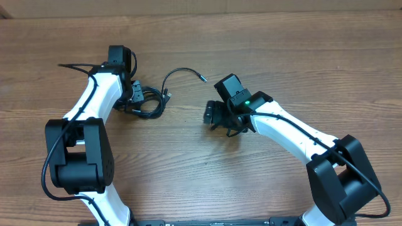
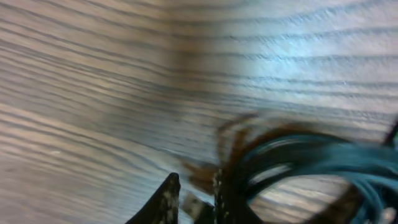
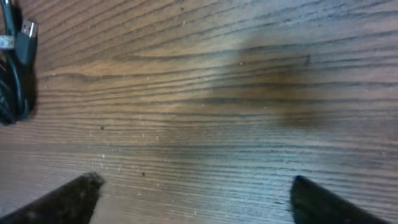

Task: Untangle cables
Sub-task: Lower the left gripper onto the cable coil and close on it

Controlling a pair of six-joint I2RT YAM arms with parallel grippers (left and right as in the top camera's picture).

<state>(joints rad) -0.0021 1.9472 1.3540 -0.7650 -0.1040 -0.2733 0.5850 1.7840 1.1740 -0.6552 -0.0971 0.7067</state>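
The cables [image 1: 149, 104] are thin black cords in a small coil on the wooden table at centre left. One strand arcs up and right to a plug end [image 1: 203, 79]. My left gripper [image 1: 134, 94] sits on the coil's left side. The left wrist view is blurred: its fingers [image 2: 194, 200] are close together with a silvery plug [image 2: 196, 205] between them and cable loops [image 2: 292, 155] to the right. My right gripper [image 1: 211, 114] is open and empty over bare wood, right of the coil. In the right wrist view its fingers [image 3: 196, 193] are wide apart, with a cable and plug [image 3: 18, 56] at the top left.
The wooden table [image 1: 188, 163] runs all around. The arm bases stand at the front left [image 1: 78, 157] and front right [image 1: 342, 176]. Thicker black arm wires run along the left arm [image 1: 81, 66].
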